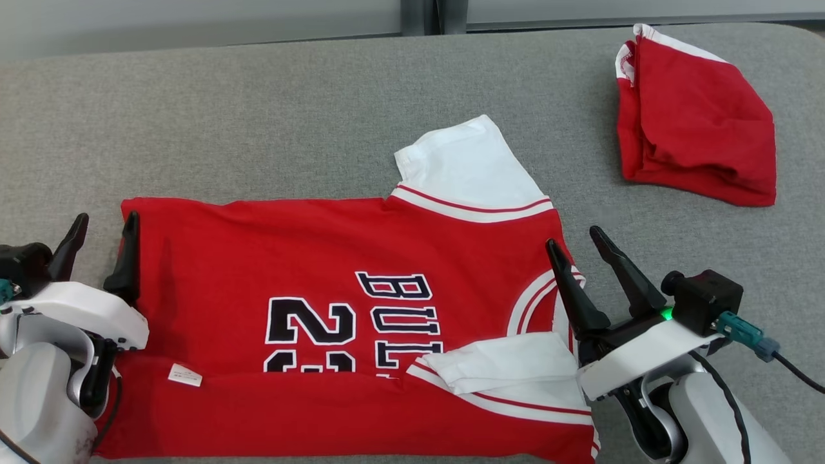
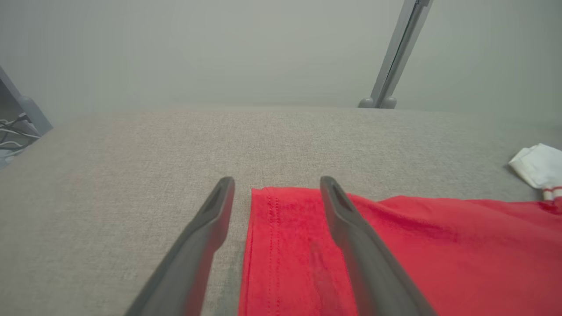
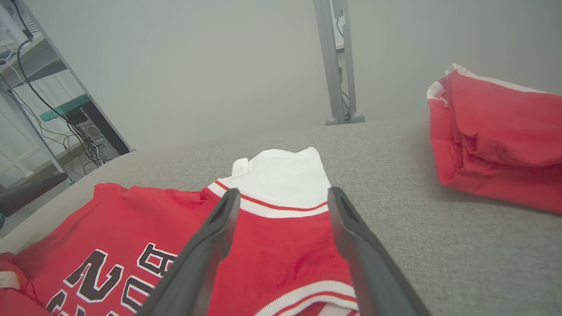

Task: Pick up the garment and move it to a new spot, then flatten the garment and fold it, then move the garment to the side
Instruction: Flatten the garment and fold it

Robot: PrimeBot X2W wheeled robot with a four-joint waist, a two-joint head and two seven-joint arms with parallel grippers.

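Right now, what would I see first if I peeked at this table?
A big red jersey with black lettering and white sleeves, spread across the middle of the grey table. A second red garment lies folded at the far right. The left gripper and right gripper stand open at the jersey's two ends.

Grey fabric tabletop [image 1: 258,96]; pale wall [image 3: 197,66]; metal post [image 3: 336,66]; cabled shelving [image 3: 52,87].
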